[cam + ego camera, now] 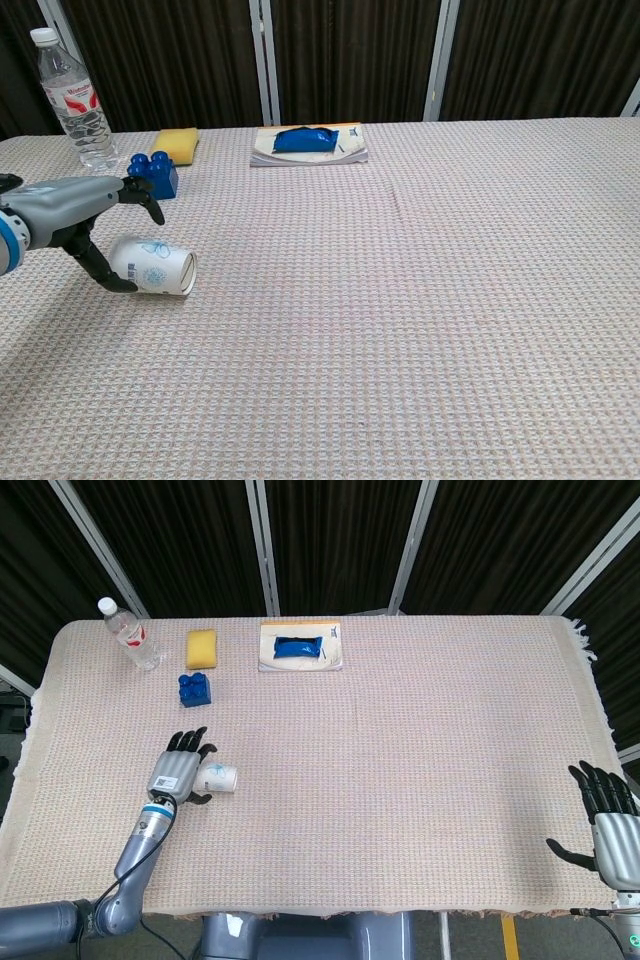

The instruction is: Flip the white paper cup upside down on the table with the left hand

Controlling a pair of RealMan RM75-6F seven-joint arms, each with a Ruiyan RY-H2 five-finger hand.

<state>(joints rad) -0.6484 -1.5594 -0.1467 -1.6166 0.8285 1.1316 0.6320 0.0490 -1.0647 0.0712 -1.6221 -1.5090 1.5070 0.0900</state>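
Observation:
The white paper cup with a blue print lies on its side on the woven tablecloth at the front left, its base facing right. My left hand is at the cup's open end. Its fingers stretch out above the cup without touching it, and the thumb curves down beside the cup's mouth. My right hand hangs at the table's front right edge, fingers spread and empty, and shows only in the head view.
A water bottle stands at the back left. Next to it are a yellow sponge and a blue toy brick. A booklet with a blue packet lies at the back middle.

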